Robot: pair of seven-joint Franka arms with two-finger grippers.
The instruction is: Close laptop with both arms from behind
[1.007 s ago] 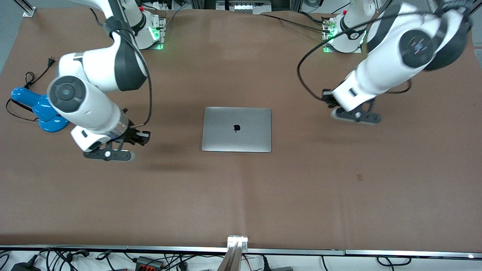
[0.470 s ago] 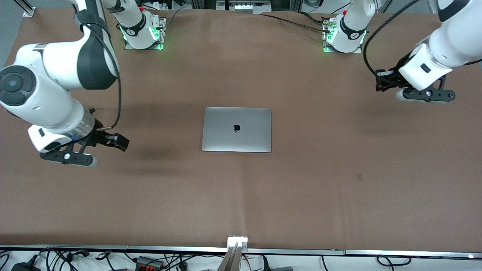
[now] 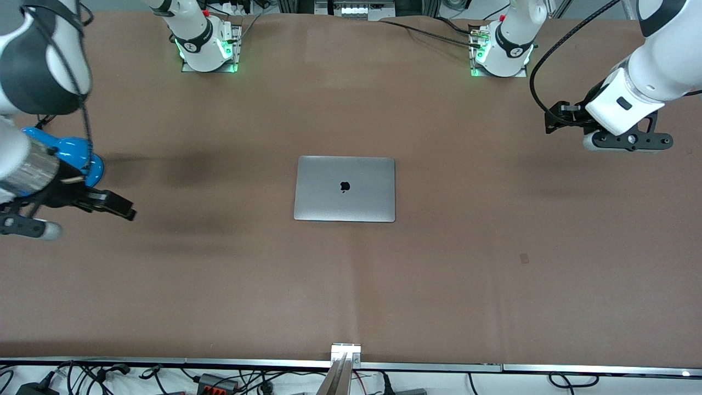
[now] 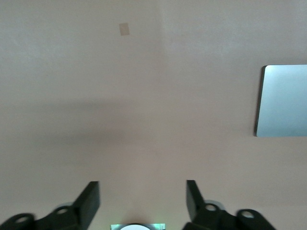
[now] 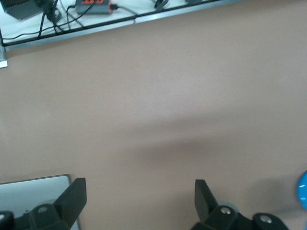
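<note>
The laptop (image 3: pixel 344 188) lies shut and flat in the middle of the table, silver lid up with the black apple logo showing. My left gripper (image 3: pixel 628 142) hangs open and empty over bare table toward the left arm's end, well apart from the laptop. In the left wrist view my left gripper (image 4: pixel 141 189) has its fingers wide apart, with the laptop's edge (image 4: pixel 283 100) off to one side. My right gripper (image 3: pixel 22 227) is open and empty over the right arm's end, partly cut off by the frame. The right wrist view shows it (image 5: pixel 139 189) open, with the laptop's corner (image 5: pixel 29 191) beside one finger.
A blue object (image 3: pixel 77 153) with a black cord lies at the right arm's end, close to my right gripper; its edge shows in the right wrist view (image 5: pixel 303 189). A small tape patch (image 3: pixel 525 258) marks the brown table cover (image 3: pixel 351 285). Cables and boxes lie past the table's near edge.
Both arms have swung outward, away from the laptop, toward their own ends of the table. The right arm went farthest and is now partly out of frame. The laptop has not moved.
</note>
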